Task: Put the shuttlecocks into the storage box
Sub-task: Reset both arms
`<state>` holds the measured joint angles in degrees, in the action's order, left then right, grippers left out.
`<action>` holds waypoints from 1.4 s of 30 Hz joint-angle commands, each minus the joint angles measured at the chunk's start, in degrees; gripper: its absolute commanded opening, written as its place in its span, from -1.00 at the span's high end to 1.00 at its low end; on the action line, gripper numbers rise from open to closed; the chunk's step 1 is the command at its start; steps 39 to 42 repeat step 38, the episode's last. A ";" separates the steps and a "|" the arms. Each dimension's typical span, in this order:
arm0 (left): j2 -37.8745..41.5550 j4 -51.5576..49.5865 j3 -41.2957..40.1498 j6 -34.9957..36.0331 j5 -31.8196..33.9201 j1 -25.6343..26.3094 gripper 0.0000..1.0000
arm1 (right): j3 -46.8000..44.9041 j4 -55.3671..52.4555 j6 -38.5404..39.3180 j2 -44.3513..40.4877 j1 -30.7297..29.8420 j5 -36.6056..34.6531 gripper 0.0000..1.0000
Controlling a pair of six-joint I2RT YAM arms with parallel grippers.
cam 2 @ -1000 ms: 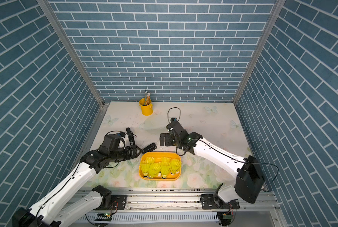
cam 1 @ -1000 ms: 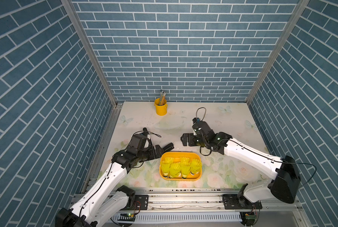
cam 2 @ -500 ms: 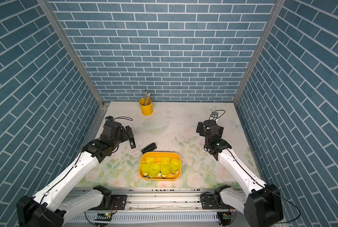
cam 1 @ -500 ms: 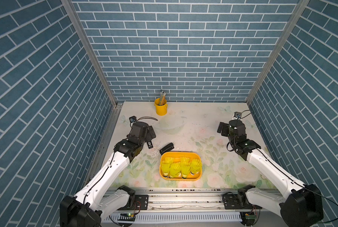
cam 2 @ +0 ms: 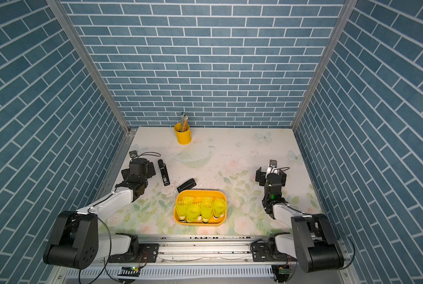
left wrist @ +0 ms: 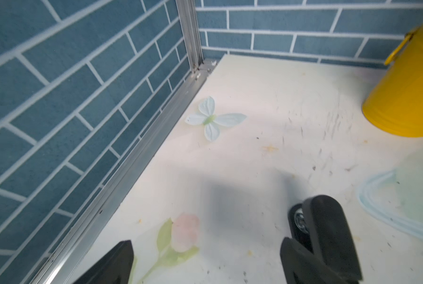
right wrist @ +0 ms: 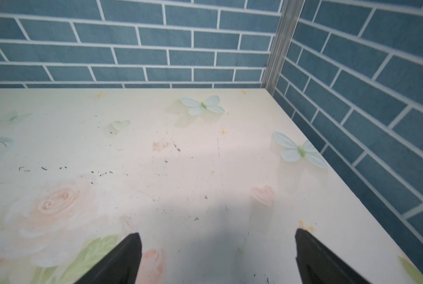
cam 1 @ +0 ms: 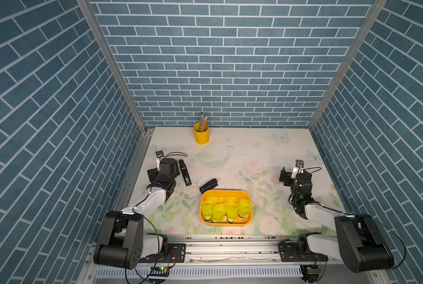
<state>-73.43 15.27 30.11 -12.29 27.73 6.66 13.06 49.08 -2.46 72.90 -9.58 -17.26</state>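
Top views: the shuttlecocks are all sitting inside the storage box, which is lying on the tabletop near its front edge, about midway between the arms. They are packed close, with their white tips pointing toward the front wall, and I'm not seeing any loose on the tabletop in either top view. The left gripper is hanging by the left wall and the right gripper by the right wall. Both are well apart from the box, with jaws spread and nothing between them. One black oblong item is lying just beside the left gripper and another just behind the box's back left corner. I can't tell what either is, and neither belongs to the task. The yellow bucket with pencils is standing at the back wall. Left wrist: the fingers are showing apart over bare tabletop, with the bucket off to one side and no shuttlecock in view. Right wrist: the fingers are spread wide over bare floral tabletop, with nothing held. Judgement: the placing step is looking finished and the right arm is looking nearly parked, with the left still moving. The next move is probably just checking that no shuttlecock is hiding behind an arm, and otherwise leaving the box alone.
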 commanded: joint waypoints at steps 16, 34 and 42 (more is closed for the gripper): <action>-14.24 65.04 -20.71 8.66 -7.66 -2.54 -0.99 | -6.33 35.93 7.33 14.79 2.72 8.50 -1.00; -13.34 60.67 -19.37 8.34 -6.99 -2.13 -0.99 | -2.60 29.11 5.89 14.99 3.17 7.02 -1.00; -13.18 60.29 -19.32 8.34 -7.02 -2.17 -0.99 | -2.61 28.93 5.71 14.86 3.43 7.35 -1.00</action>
